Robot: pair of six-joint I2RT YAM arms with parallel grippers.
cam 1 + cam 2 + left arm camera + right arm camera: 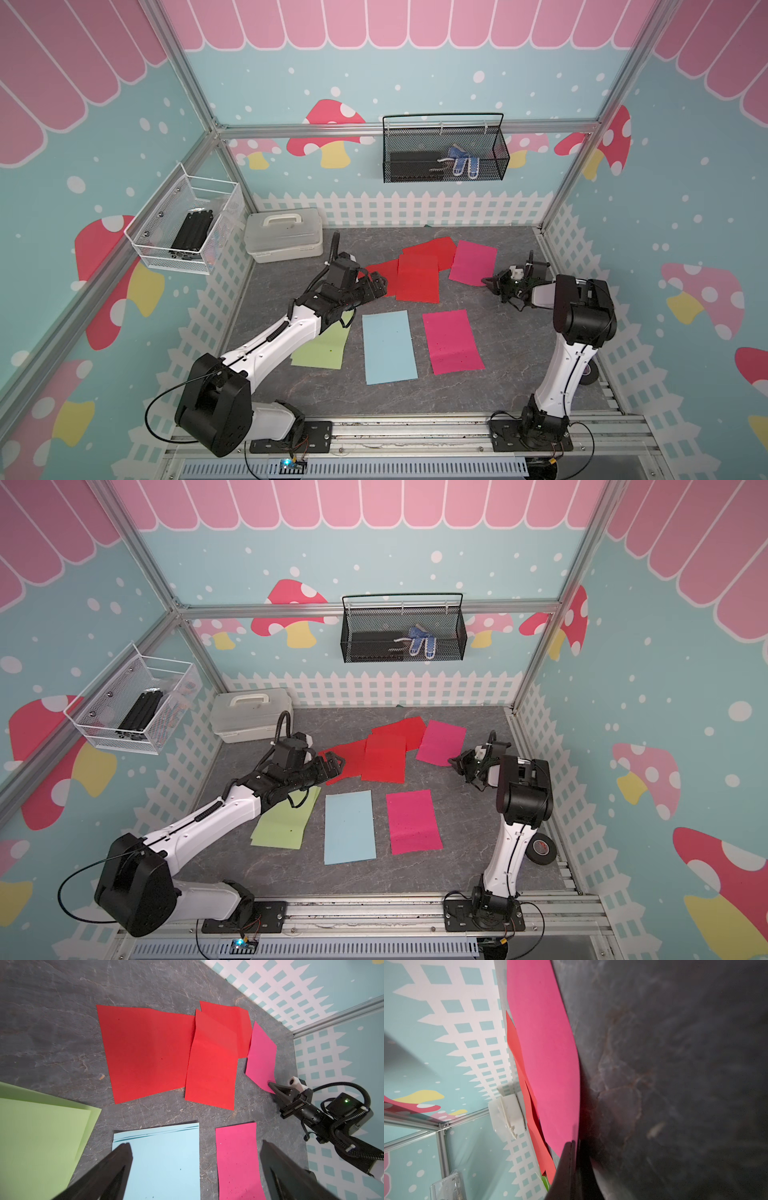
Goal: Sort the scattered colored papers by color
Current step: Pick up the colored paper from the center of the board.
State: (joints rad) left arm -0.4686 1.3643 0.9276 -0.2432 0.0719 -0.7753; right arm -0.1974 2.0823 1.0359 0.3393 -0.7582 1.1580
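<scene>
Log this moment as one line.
right gripper: shut on corner of far magenta-pink paper sheet | left gripper: open, empty, by red paper sheets

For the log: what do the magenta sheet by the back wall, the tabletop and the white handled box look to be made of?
Far magenta sheet: thin matte paper, probably; it bows where the right gripper pinches its corner.
Tabletop: grey stone-look surface with pale veins, low sheen; perhaps a printed laminate.
White box: slightly translucent moulded plastic, with a handle.

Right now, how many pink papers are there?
2. The near pink paper lies beside the blue paper; far pink paper touches the red papers, its corner in the shut right gripper. More could hide underneath.
</scene>
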